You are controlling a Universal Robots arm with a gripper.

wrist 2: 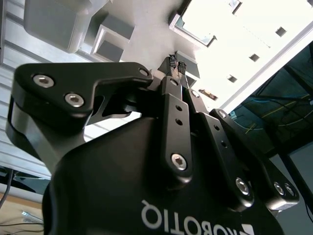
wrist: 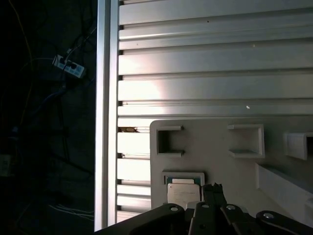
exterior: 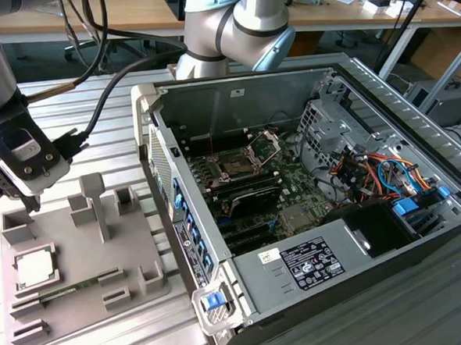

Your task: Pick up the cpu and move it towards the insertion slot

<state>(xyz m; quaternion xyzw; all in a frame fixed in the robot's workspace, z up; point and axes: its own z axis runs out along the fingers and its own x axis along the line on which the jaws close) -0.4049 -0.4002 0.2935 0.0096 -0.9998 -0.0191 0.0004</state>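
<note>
The chip point(exterior: 34, 266) lies flat in the square recess at the left edge of the grey tray point(exterior: 66, 239), pale top up, not yet lifted. In the first wrist view the chip point(wrist: 183, 192) sits snug inside its frame. By the look of it, this is a light, stiff little plate that weighs next to nothing but is thin and smooth on top, so it could slip. Its underside and corners are likely delicate, so squeezing hard or dragging it looks risky. I'd judge the best hold is across two opposite edges, square on and level, though the recess walls leave little room beside them. Just in front of it on the same tray lies a long thin memory stick point(exterior: 65, 290). The gripper point(exterior: 34, 206) hangs over the tray's far edge, short of the chip. In the first wrist view the gripper point(wrist: 213, 188) has its tip just beside the chip's frame rather than over it. In the second wrist view the fingers point(wrist 2: 171, 98) are drawn together, tips nearly touching, with nothing between them. The tray rests on a ribbed metal surface point(exterior: 94, 110). The socket point(exterior: 236, 166), its metal plate swung up, waits on the green motherboard point(exterior: 287, 181) inside the open computer case point(exterior: 234, 102), well apart from the chip, toward the exterior view's right.
</note>
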